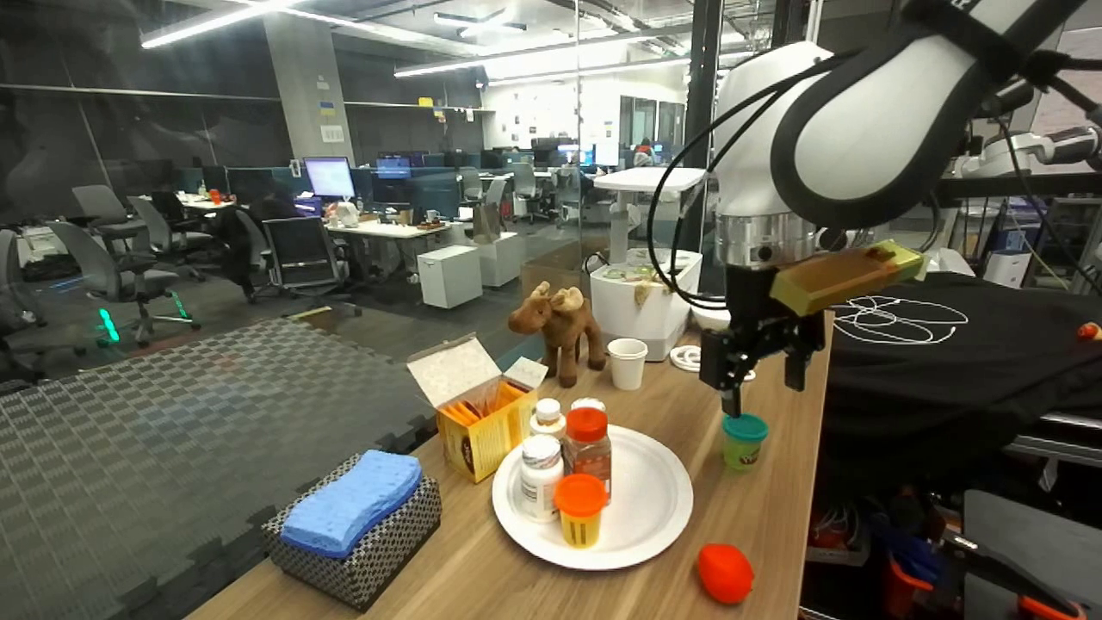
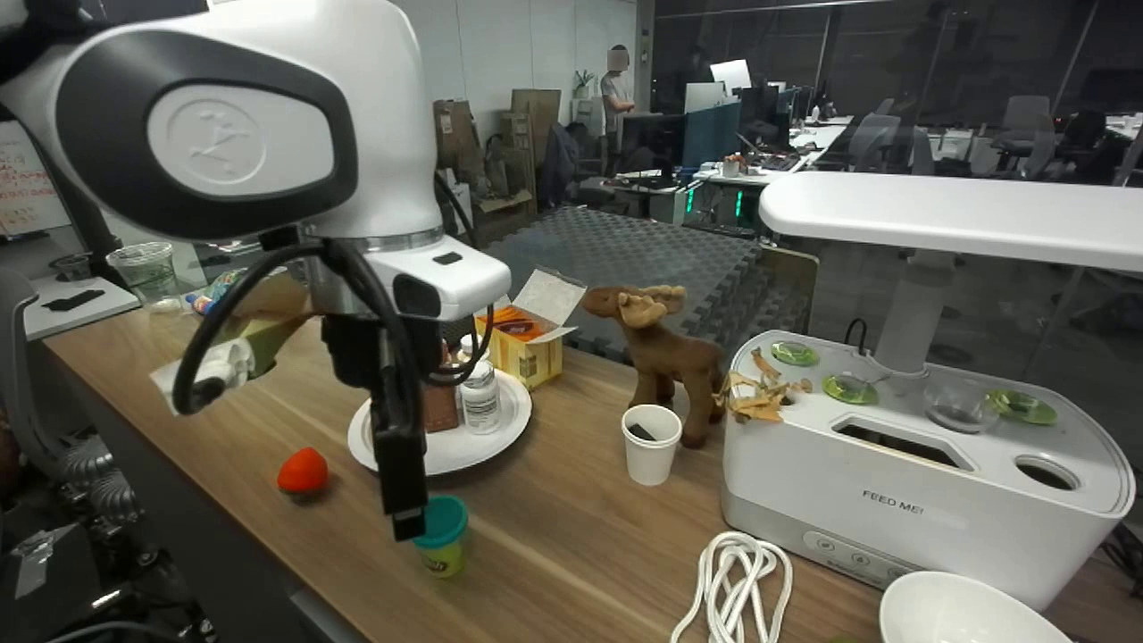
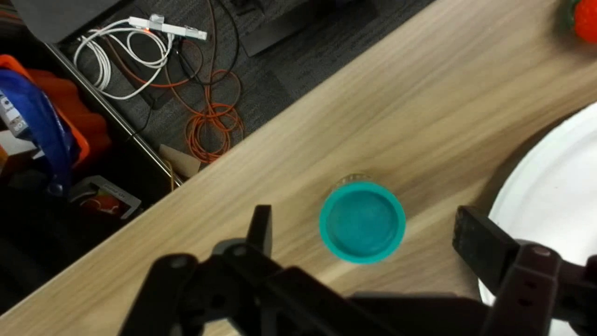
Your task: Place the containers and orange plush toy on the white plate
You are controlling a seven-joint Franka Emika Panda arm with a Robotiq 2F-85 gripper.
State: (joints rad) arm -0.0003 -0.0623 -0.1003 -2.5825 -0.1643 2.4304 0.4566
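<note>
- The pincer (image 1: 764,392) is spread wide and has hold of nothing; in the wrist view the teal-lidded container (image 3: 363,222) shows between its two sides, apart from both.
- In an exterior view, that container stands on the tabletop (image 1: 473,560) between two and three o'clock from the white plate (image 1: 646,508).
- Orange plush toy (image 1: 725,573), same view: four o'clock.
- On the plate: orange-lidded container (image 1: 581,511), past six; white bottle (image 1: 541,484), eight.

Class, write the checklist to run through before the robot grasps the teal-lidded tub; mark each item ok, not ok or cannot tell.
1. Gripper open: ok.
2. Tub upright, lid on: ok.
3. Tub between the fingers in the wrist view: ok.
4. Fingers low enough to grip: cannot tell from these views.
5. Bare space left on the plate: ok.
</note>
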